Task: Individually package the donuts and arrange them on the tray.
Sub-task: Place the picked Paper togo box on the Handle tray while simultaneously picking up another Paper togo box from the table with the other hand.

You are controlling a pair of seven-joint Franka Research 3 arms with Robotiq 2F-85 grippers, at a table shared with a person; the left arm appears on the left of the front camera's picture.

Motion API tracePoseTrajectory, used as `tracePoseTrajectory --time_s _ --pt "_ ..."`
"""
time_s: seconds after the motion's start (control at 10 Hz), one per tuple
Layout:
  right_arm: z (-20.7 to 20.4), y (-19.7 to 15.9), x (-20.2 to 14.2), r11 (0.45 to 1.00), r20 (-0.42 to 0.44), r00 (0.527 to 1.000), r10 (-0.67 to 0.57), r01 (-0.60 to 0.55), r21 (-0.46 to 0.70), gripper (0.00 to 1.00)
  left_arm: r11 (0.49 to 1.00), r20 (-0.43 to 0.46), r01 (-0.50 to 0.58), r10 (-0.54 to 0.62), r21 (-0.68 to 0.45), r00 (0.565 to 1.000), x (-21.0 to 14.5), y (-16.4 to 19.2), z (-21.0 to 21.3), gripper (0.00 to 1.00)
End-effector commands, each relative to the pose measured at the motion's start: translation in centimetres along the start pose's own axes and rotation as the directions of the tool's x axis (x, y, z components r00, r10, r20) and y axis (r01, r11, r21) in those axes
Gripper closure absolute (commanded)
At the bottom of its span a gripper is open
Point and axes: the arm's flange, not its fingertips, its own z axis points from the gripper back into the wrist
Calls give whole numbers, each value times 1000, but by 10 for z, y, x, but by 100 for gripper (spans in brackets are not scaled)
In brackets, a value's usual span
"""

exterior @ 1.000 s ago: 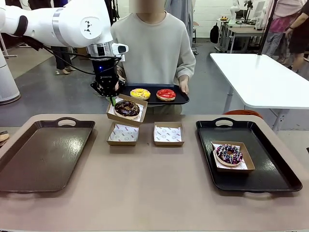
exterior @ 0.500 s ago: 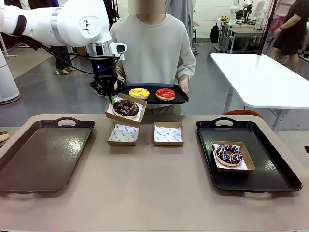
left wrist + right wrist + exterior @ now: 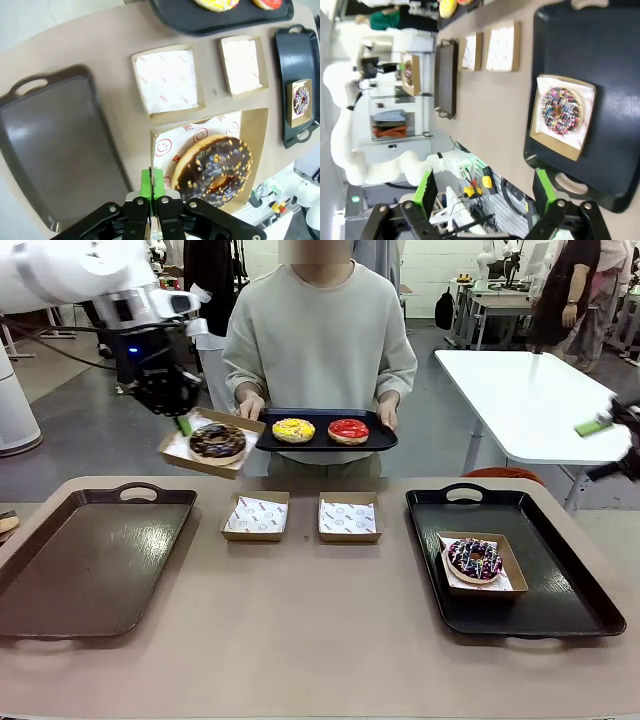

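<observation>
Left gripper (image 3: 183, 424) has swung away from the person's tray (image 3: 380, 444) toward the robot's left, carrying the held box (image 3: 176, 449) with it. The person's tray has shifted slightly too.

Left pads (image 3: 145, 181) are pinched together on the box's near rim (paper liner looks caught in there as well). Box is off the table and tilted. Chocolate donut (image 3: 212, 170) sits in it just past the fingertips, off to one side.

Liner print: red smiley faces. The red lettering beside them is cut off and unreadable. Two empty boxes (image 3: 169, 80) lie farther beyond the fingers, with print too small to read.

Right gripper (image 3: 485, 187) has its fingers spread wide with nothing between them. Sprinkled donut (image 3: 561, 111) is boxed on the black tray (image 3: 600, 45), well beyond those fingertips.

Yellow donut (image 3: 293, 429) and red donut (image 3: 348, 429) sit unboxed on the person's tray.
</observation>
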Motion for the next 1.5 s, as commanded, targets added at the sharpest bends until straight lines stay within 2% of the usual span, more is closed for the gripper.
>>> tracePoseTrajectory --time_s 0.0,0.2,0.5,0.8,1.1,1.4 --pt "-28 30 43 993 -61 997 -55 48 -111 0 999 -22 -14 13 -39 1000 -27 30 -5 99" --pt "-83 79 84 973 -79 996 -50 30 -229 0 997 -35 -76 75 -30 997 -54 60 -6 99" --pt "-161 110 123 918 -78 995 -58 23 -395 0 988 -40 -146 144 -42 989 -93 95 -15 99" --pt "-230 115 131 862 -86 995 -43 -7 -507 0 985 -55 -172 171 -31 984 -127 120 -29 99" --pt "-283 114 133 826 -125 991 -40 -37 -563 0 981 -65 -192 190 -25 980 -147 139 -40 99" --pt "-293 115 125 838 -160 986 -38 -56 -543 0 977 -90 -214 215 11 973 -150 147 -48 99"
